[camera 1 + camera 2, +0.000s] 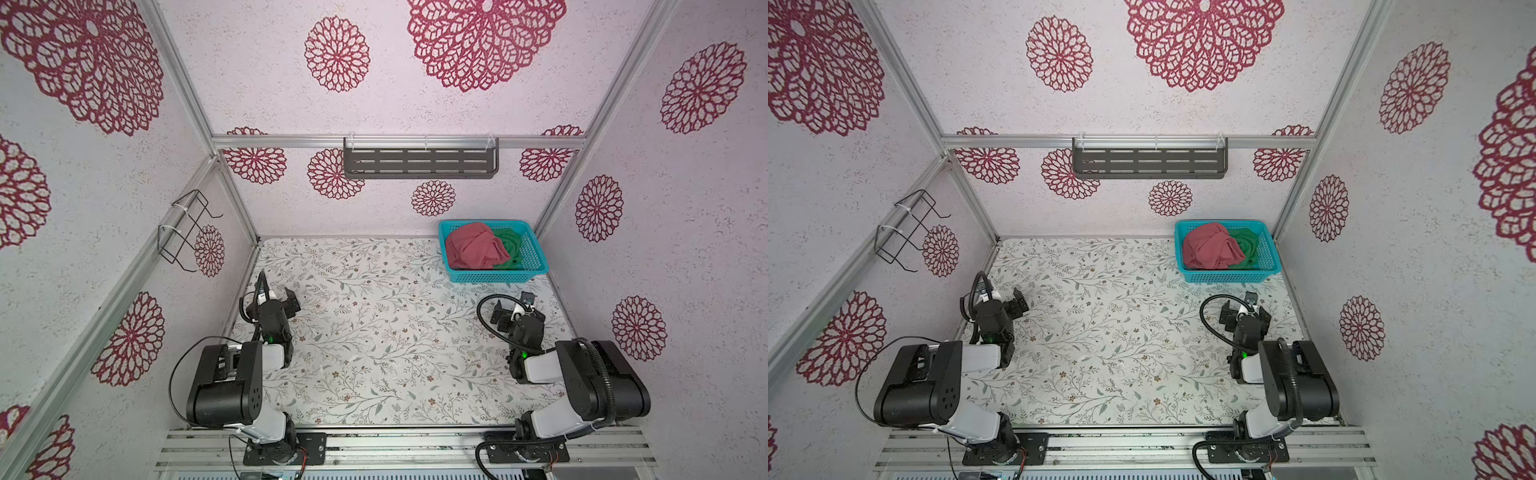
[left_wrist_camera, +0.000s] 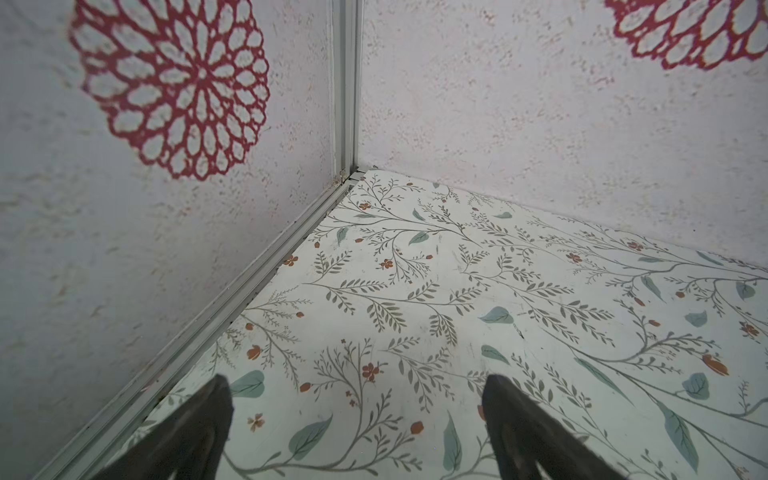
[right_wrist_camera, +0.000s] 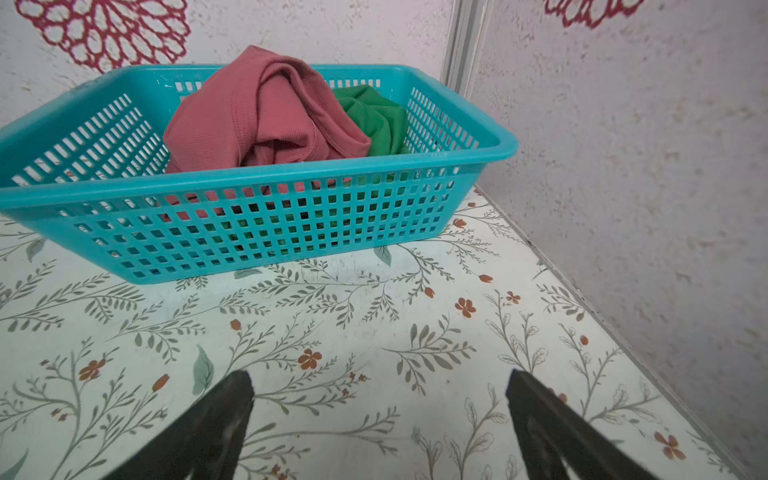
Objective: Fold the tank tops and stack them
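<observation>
Two crumpled tank tops lie in a turquoise mesh basket [image 1: 494, 275] [image 1: 1225, 276] [image 3: 249, 224] at the table's back right corner. The dusty pink one [image 1: 473, 245] [image 1: 1210, 246] [image 3: 257, 116] is heaped on top. The green one [image 1: 510, 243] [image 1: 1246, 243] [image 3: 378, 120] is partly buried beside and under it. My right gripper [image 1: 513, 305] [image 1: 1237, 304] [image 3: 379, 374] hovers open and empty over the table just in front of the basket. My left gripper [image 1: 293, 302] [image 1: 1019, 303] [image 2: 356, 380] is open and empty near the left wall, facing the back left corner.
The floral table [image 1: 374, 332] is boxed in by patterned walls on three sides. A grey slotted shelf [image 1: 419, 162] hangs on the back wall and a black wire rack [image 1: 187, 232] on the left wall. Both arm bases sit at the front edge.
</observation>
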Tool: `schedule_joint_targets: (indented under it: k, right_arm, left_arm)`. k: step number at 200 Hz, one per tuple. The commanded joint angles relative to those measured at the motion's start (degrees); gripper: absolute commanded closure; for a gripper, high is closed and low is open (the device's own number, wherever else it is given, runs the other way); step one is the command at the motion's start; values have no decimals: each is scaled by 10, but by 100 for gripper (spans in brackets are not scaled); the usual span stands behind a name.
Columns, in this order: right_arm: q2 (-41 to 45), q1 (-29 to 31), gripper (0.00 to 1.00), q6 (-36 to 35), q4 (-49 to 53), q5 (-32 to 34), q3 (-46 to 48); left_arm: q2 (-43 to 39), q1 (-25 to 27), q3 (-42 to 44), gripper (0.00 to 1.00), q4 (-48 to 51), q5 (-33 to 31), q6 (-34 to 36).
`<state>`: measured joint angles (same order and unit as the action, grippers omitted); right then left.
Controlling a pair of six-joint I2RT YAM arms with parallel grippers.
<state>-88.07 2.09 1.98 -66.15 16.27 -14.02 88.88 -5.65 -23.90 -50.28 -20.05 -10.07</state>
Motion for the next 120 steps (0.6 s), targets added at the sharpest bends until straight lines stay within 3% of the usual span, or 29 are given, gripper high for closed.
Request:
schedule_joint_targets:
  k: [1,120]
  right_arm:
    - [2,1,1,-2,-24,1,-5]
    - [0,-1,1,2,-16,-2,-11]
  left_arm:
    - [1,1,3,3,-13,-1,10]
    - [2,-1,-3,3,-3,5,8]
